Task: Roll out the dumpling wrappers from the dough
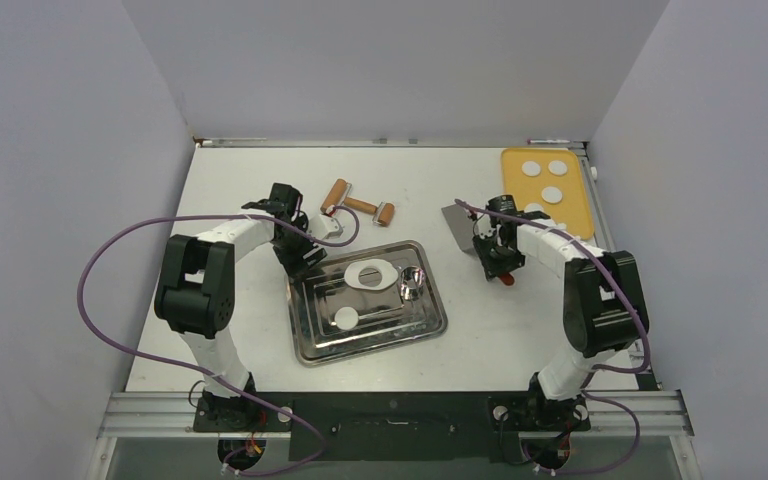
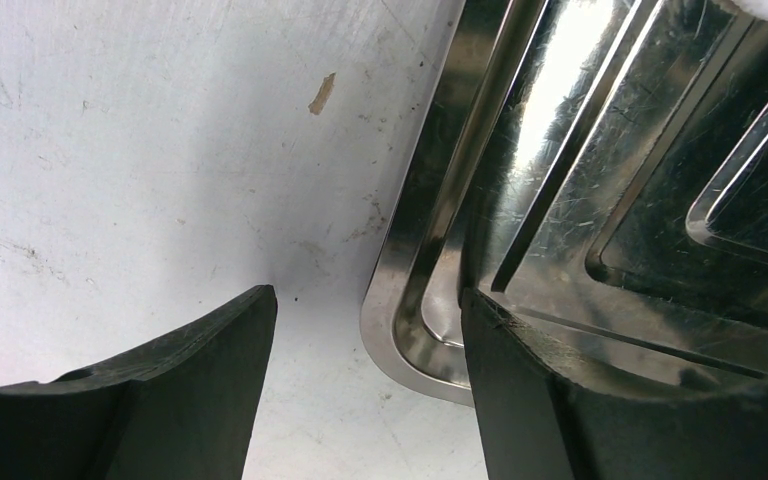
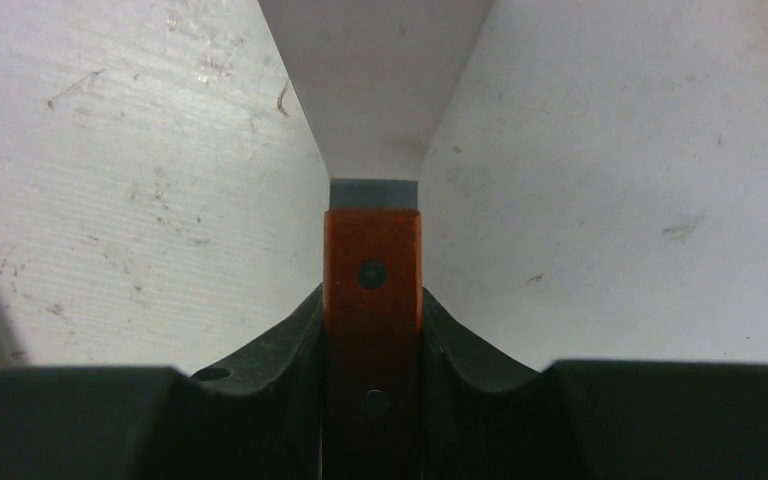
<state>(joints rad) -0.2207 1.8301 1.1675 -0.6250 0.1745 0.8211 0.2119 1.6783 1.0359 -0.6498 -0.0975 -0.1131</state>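
Top external: right gripper [image 1: 492, 255] squeezes the scraper [image 1: 457, 226]; the dumpling wrapper [image 1: 346, 318] in the tray [image 1: 392, 322] lies toward the table's [image 1: 480, 335] left edge, nearer the wide-spread left gripper [image 1: 303, 261].

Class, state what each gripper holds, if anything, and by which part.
The right gripper clamps the scraper by its orange handle, blade pointing away. The left gripper is open at the metal tray's corner, holding nothing.

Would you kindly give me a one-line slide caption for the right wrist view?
Right gripper shut on the scraper by its orange handle, blade pointing away over the white table.
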